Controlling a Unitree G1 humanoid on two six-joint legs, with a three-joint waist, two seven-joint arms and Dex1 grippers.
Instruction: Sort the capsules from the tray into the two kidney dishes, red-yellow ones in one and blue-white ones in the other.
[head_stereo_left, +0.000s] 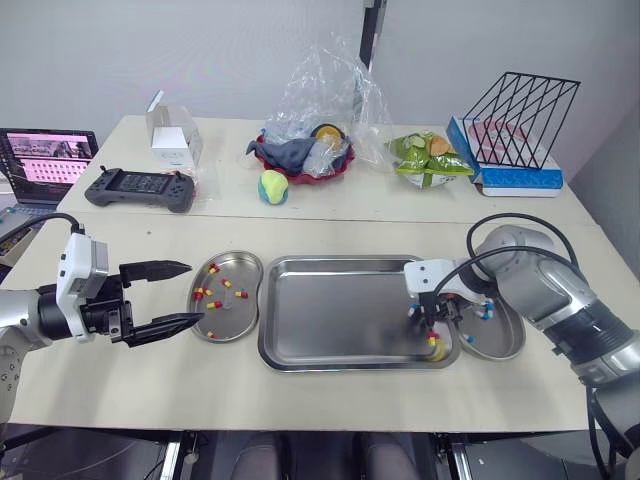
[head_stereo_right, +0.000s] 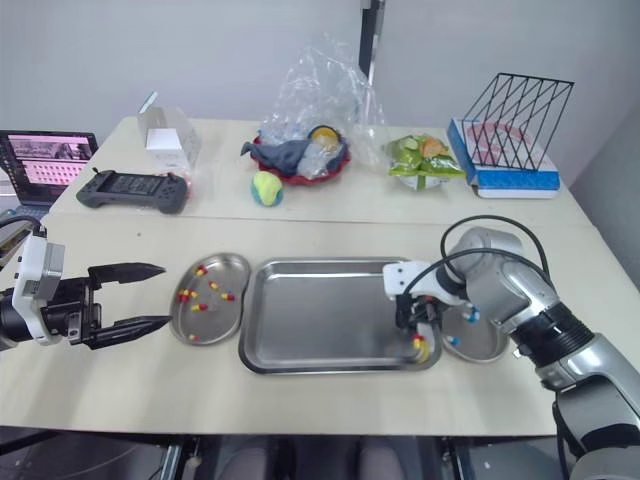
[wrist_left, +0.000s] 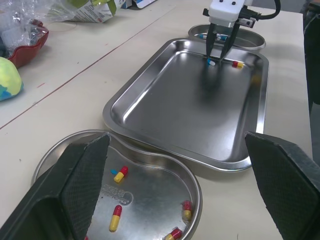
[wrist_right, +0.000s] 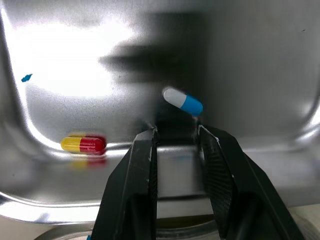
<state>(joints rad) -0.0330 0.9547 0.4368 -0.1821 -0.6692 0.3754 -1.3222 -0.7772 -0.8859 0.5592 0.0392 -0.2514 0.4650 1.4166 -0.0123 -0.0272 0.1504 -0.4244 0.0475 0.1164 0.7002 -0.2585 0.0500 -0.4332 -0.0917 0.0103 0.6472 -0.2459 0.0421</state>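
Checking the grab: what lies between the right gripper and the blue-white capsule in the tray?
Only a bare strip of tray lies between the right gripper and the blue-white capsule, as the right wrist view shows.

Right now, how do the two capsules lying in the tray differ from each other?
Colour: the blue-white capsule against the red-yellow capsule. Place: the blue-white capsule lies just beyond the tips of the part-open right gripper, while the red-yellow capsule lies off to one side of it. Pose: the red-yellow capsule runs along the tray wall, and the blue-white capsule slants to it. Both look alike in shape and size, resting loose on the tray floor.
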